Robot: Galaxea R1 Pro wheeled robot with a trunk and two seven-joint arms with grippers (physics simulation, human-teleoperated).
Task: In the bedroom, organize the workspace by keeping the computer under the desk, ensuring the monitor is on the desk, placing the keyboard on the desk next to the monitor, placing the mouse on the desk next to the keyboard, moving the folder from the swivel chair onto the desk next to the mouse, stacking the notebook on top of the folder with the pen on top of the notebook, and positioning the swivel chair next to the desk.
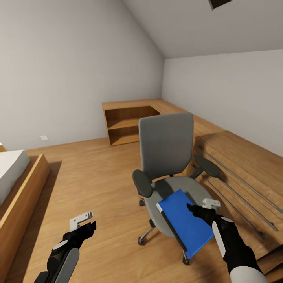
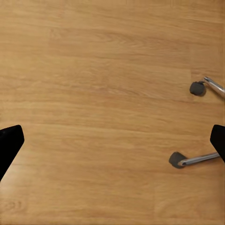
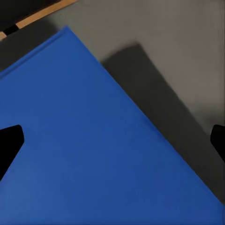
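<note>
The flat, rigid blue folder (image 1: 185, 224) is seen lying on the grey padded seat of the swivel chair (image 1: 167, 145), overhanging its near edge, so its move to the desk is judged not yet done. The right gripper (image 1: 199, 207) is held spread just above the folder's smooth cover, grasping nothing. The left gripper (image 1: 83, 221) is spread, empty, over the wood-plank floor (image 1: 94, 173).

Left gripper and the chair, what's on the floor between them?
Nothing: in the head view, bare wood floor runs from the left gripper to the chair base.
</note>
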